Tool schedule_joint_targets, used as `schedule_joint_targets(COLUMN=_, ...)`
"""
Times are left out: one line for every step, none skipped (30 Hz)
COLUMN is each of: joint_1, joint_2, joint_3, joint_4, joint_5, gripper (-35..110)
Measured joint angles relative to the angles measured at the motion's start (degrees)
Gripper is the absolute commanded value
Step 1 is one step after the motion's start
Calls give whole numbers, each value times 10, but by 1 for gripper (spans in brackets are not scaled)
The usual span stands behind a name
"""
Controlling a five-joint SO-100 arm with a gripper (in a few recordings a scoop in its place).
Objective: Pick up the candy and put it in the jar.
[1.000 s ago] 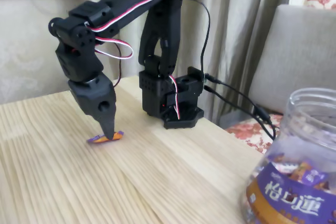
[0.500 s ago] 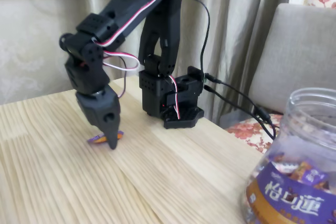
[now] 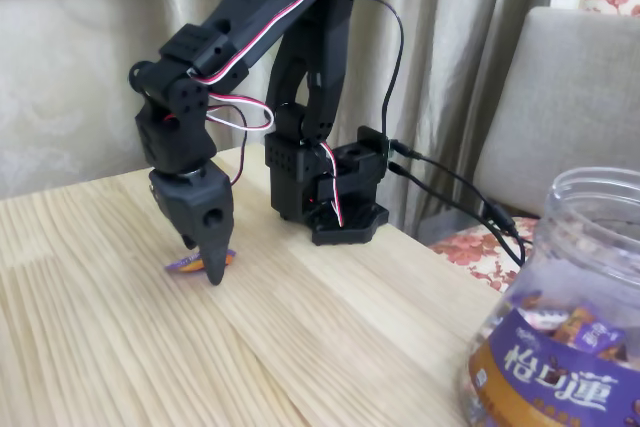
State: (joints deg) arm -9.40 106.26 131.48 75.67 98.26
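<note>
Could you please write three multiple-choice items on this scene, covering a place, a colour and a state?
1. Where is the candy?
A. on the wooden table, under the gripper
B. inside the jar
C. on the chair

2. What colour is the arm?
A. white
B. black
C. orange

3. How is the jar at the top?
A. closed with a lid
B. covered by a cloth
C. open, no lid

Answers: 1 A, the purple wrapper lies on the wood at the gripper's tip. 2 B, every link and the base are black. 3 C, the clear rim shows bare.
</note>
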Motion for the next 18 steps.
schedule_joint_targets(joint_1=0, joint_2=5, joint_3=3, joint_4=-1, joint_5=-2, gripper=41)
schedule_joint_targets(joint_1=1, joint_2=8, joint_3=3, joint_4=0, joint_5=-2, gripper=36)
schedule_joint_targets(joint_1=4, joint_2=11, joint_3=4, joint_4=4, joint_5=-6, gripper=31)
schedule_joint_targets(joint_1=9, joint_2=12, joint_3=4, joint_4=11, joint_5=-12, gripper=25)
schedule_joint_targets(joint_1=16, joint_2=13, joint_3=4, joint_4=15, joint_5=-18, gripper=20)
schedule_joint_targets(joint_1=22, joint_2=13, joint_3=4, joint_4=20, joint_5=-26, gripper=15)
schedule_joint_targets(joint_1=30, joint_2=15, joint_3=4, joint_4=25, joint_5=-32, gripper=9)
schedule_joint_targets(joint_1=36, joint_2=16, joint_3=4, joint_4=27, joint_5=-36, gripper=2)
schedule_joint_targets(joint_1=40, joint_2=17, joint_3=4, joint_4=29, joint_5=-41, gripper=0)
schedule_joint_targets(joint_1=42, joint_2=18, joint_3=4, joint_4=34, joint_5=-47, gripper=0)
schedule_joint_targets(joint_1=45, joint_2=19, joint_3=5, joint_4=37, joint_5=-53, gripper=0)
schedule_joint_targets(joint_1=49, joint_2=22, joint_3=6, joint_4=38, joint_5=-56, gripper=0)
schedule_joint_targets(joint_1=54, joint_2=23, joint_3=7, joint_4=40, joint_5=-58, gripper=0)
schedule_joint_targets(joint_1=54, joint_2=23, joint_3=7, joint_4=33, joint_5=-61, gripper=0)
schedule_joint_targets(joint_1=52, joint_2=23, joint_3=7, joint_4=33, joint_5=-62, gripper=0)
schedule_joint_targets(joint_1=51, joint_2=23, joint_3=7, joint_4=33, joint_5=-62, gripper=0)
schedule_joint_targets(joint_1=50, joint_2=23, joint_3=8, joint_4=33, joint_5=-62, gripper=0)
schedule_joint_targets(joint_1=50, joint_2=23, joint_3=8, joint_4=35, joint_5=-62, gripper=0)
